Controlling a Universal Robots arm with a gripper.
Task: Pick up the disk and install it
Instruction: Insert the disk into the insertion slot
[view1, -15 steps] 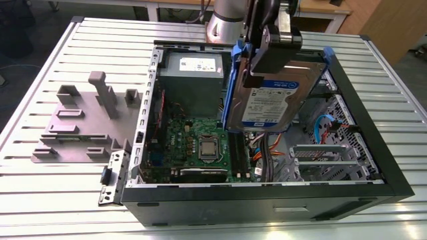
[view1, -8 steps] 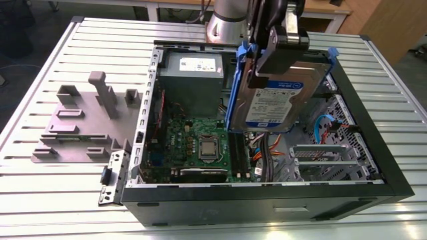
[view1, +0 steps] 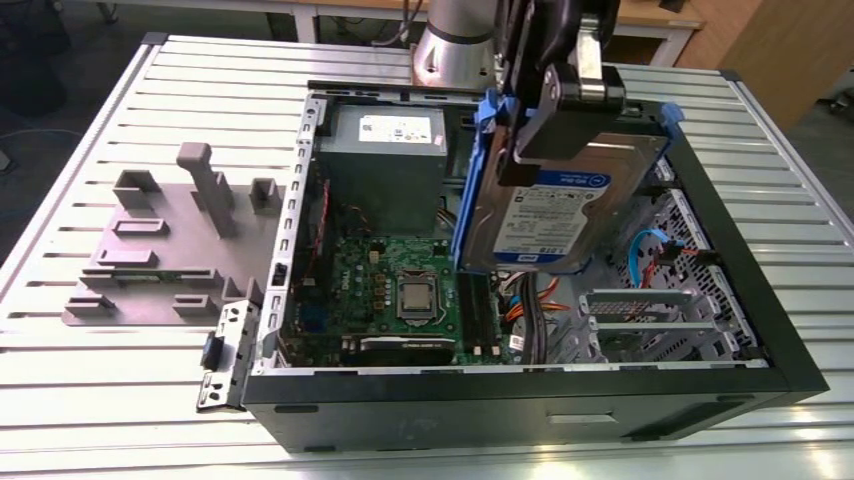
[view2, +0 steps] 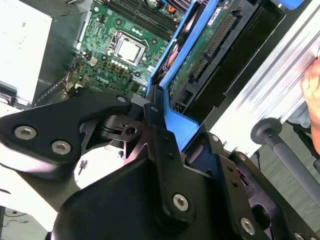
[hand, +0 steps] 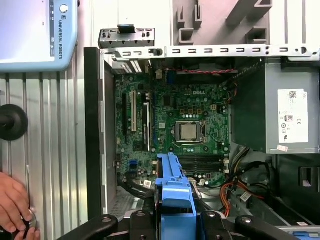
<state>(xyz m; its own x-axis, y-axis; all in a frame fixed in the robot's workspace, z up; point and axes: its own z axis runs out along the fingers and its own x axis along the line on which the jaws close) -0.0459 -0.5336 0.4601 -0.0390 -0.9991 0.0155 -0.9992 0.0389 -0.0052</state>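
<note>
The black metal gripper (view1: 558, 125) is pressed together on the upper end of the disk (view1: 567, 215), a flat rectangular silver-metal drive with a white-and-blue label and a blue plastic carrier frame along its edges. In both wrist views its dark fingers (view2: 162, 135) pinch the blue frame from either side. The gripper's body covers the near end of the drive. In the first wrist view the frame's blue end (hand: 172, 192) juts out between the fingers, with the label face out of sight.

The second wrist view shows the disk's underside, a green circuit board with a dark connector strip (view2: 207, 42).

In the exterior view the disk hangs steeply tilted over the open black computer case (view1: 534, 400), label facing the camera. How high it is above the case's insides cannot be told.

Its lower edge overlaps the green motherboard (view1: 400, 290) and hides part of the orange cables (view1: 647, 255).

A grey power-supply box with a white sticker (view1: 387, 140) sits at the case's far end.

A grey moulded fixture plate (view1: 160, 250) lies on the ribbed aluminium table (view1: 134, 400), on the exterior view's left of the case.

A person's hand (hand: 12, 200) rests on the table, cut off by the picture's edge.
</note>
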